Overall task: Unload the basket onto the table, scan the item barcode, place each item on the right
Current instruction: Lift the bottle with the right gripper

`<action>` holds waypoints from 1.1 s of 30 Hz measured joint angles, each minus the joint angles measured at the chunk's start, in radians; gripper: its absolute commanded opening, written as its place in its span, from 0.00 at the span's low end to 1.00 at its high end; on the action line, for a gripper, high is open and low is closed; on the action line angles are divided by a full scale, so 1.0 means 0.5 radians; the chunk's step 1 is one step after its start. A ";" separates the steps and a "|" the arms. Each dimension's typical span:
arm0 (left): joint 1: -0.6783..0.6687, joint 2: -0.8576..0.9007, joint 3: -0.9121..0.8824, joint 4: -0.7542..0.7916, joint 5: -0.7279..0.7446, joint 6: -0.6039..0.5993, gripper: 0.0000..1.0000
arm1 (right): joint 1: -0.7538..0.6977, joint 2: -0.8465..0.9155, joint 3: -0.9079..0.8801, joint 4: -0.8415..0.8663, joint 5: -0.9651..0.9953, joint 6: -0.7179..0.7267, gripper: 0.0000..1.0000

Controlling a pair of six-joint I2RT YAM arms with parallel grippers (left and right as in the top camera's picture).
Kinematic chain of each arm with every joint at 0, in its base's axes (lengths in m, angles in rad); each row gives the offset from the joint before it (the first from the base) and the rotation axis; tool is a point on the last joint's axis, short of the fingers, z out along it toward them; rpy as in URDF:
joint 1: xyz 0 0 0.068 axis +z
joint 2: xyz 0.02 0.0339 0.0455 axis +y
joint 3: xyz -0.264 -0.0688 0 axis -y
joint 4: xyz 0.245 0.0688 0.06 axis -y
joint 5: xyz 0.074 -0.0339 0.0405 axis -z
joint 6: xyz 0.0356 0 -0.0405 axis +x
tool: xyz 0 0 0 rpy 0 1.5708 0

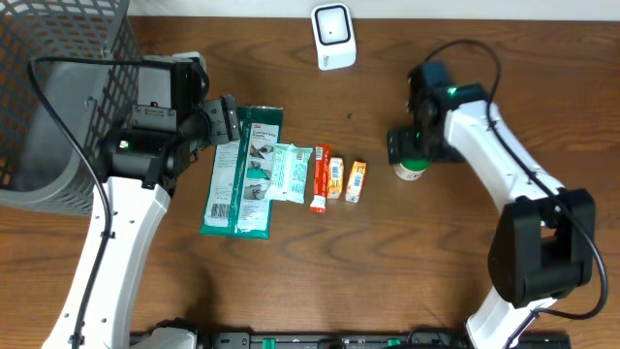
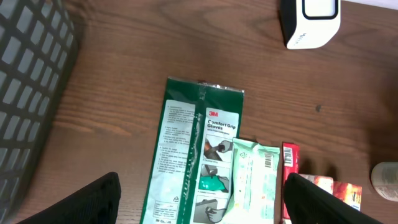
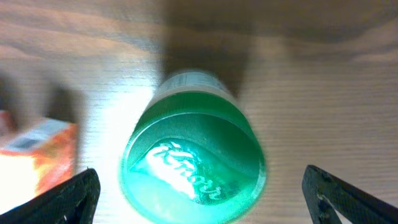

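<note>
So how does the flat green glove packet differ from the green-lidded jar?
The green 3M glove packet lies flat; the green-lidded Knorr jar stands lid up. The packet is long and rectangular, the jar round. A pale mint packet overlaps the glove packet; the jar stands apart. Both rest on the brown wooden table.

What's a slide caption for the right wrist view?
Wide-open jaws flank a green-lidded Knorr jar upright on the wooden table, orange box alongside.

- We seem to be at a mock shop checkout set up on a wooden table (image 1: 436, 262).
- We see a white barcode scanner (image 1: 332, 36), a grey mesh basket (image 1: 58, 97) and a retail glove pack (image 1: 242, 170).
</note>
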 measured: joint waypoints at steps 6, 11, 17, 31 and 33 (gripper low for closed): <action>0.000 0.000 0.000 -0.001 0.000 0.001 0.84 | -0.060 -0.001 0.236 -0.179 -0.172 0.049 0.99; 0.000 0.000 0.000 -0.001 0.000 0.001 0.84 | -0.065 0.002 0.199 -0.116 -0.214 0.066 0.99; 0.000 0.000 0.000 -0.001 0.000 0.001 0.84 | -0.065 0.105 0.095 -0.048 -0.164 0.072 0.98; 0.000 0.000 0.000 -0.001 0.000 0.001 0.84 | -0.028 0.253 0.069 0.024 -0.114 0.078 0.85; 0.000 0.000 0.000 -0.001 0.000 0.001 0.84 | -0.029 0.275 0.068 0.024 -0.101 0.078 0.82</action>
